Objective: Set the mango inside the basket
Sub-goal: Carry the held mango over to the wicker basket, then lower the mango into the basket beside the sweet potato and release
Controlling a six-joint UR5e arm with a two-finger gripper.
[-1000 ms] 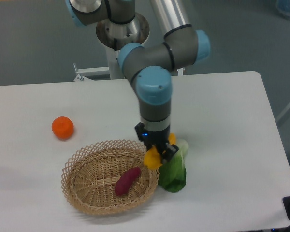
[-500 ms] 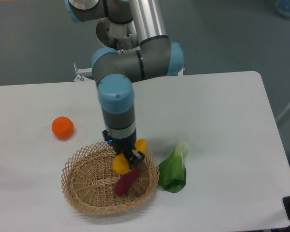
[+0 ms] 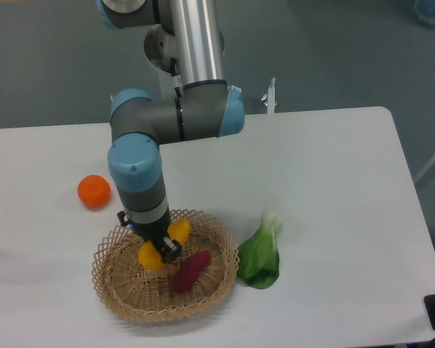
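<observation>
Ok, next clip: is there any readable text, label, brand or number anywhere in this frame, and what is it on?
None can be read.
The arm, the claw, the mango it grips, the basket, the sweet potato, the orange, the leafy green and the table show no lettering or numbers.
The blue object at the top right corner is cut off, with no visible text.

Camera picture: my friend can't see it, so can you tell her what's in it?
A robot arm's gripper holds a yellow mango in its jaws over a tan wicker basket on a white table. A purple sweet potato lies in the basket. A round orange sits to the basket's left, a leafy green vegetable to its right.
</observation>
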